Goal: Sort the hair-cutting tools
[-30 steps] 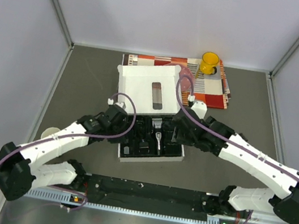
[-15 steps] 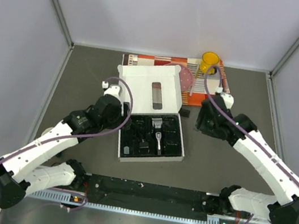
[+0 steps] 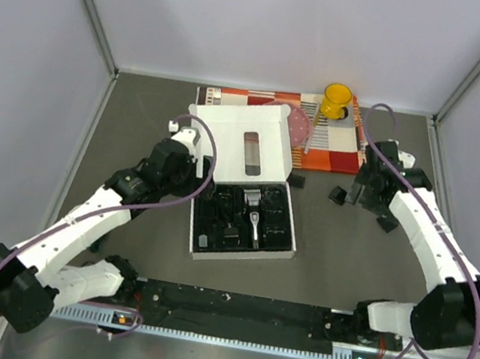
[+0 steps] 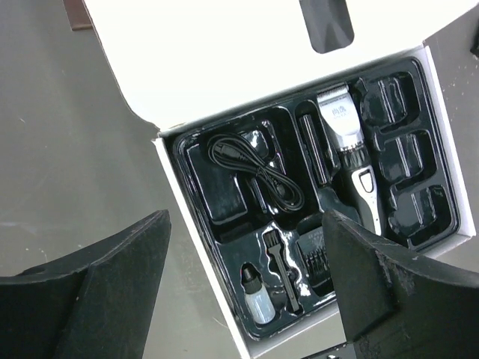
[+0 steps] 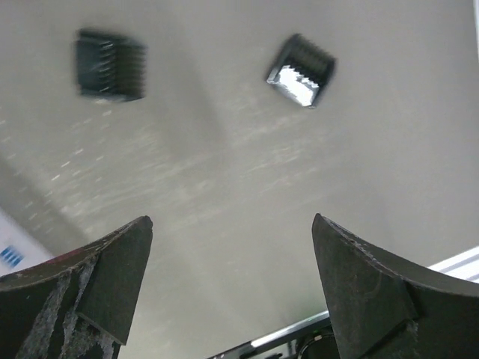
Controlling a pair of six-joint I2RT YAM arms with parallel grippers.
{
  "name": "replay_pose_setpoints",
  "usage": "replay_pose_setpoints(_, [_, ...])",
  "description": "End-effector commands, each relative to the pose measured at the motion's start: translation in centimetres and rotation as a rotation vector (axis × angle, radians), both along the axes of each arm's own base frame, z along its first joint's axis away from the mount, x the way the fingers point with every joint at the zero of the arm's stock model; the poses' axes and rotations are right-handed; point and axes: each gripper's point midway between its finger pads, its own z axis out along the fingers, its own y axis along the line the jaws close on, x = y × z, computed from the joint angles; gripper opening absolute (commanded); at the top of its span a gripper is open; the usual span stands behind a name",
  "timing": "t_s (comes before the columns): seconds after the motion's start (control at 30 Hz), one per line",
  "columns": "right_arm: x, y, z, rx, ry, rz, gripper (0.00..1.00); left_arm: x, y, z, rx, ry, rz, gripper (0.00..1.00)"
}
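Observation:
The black-and-silver clipper (image 4: 352, 161) (image 3: 253, 214) lies in the black tray of the white box (image 3: 198, 251). Beside it in the tray are a coiled black cord (image 4: 258, 172), a thin black brush (image 4: 281, 265), a small bottle (image 4: 254, 295) and a guard comb (image 4: 318, 258). Three more guard combs lie on the table right of the box (image 3: 337, 196) (image 3: 387, 224) (image 3: 298, 179); the right wrist view shows two of them (image 5: 111, 65) (image 5: 301, 60). My left gripper (image 4: 245, 217) (image 3: 188, 169) hangs open above the tray's left edge. My right gripper (image 5: 232, 219) (image 3: 368, 194) is open and empty above bare table near the combs.
The box's white lid (image 3: 246, 144) stands open behind the tray. A yellow cup (image 3: 336, 101) sits on a patterned orange mat (image 3: 337, 150) at the back right. Grey walls close in the table on three sides.
Both grippers have opened and drawn back from the tray. The left arm lifted back to the left; the right arm swung out right over the loose combs.

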Motion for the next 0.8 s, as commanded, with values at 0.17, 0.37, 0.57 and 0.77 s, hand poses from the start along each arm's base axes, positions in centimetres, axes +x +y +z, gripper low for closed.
replay_pose_setpoints(0.17, [2.6,-5.8,-4.5,0.086,0.001,-0.289,0.89,3.2,-1.3,2.5,-0.113,-0.093,-0.049,0.87])
replay_pose_setpoints(0.37, [4.8,-8.3,-5.5,0.121,-0.029,-0.477,0.91,3.6,-0.8,2.5,-0.113,-0.076,-0.032,0.87])
replay_pose_setpoints(0.57, [6.1,-9.5,-8.6,0.221,0.018,-0.568,0.93,3.7,-0.8,2.4,-0.116,-0.068,-0.035,0.87])
replay_pose_setpoints(0.77, [7.5,-9.7,-10.2,0.234,0.048,-0.57,0.93,4.0,-0.5,2.5,-0.117,-0.09,-0.032,0.88])
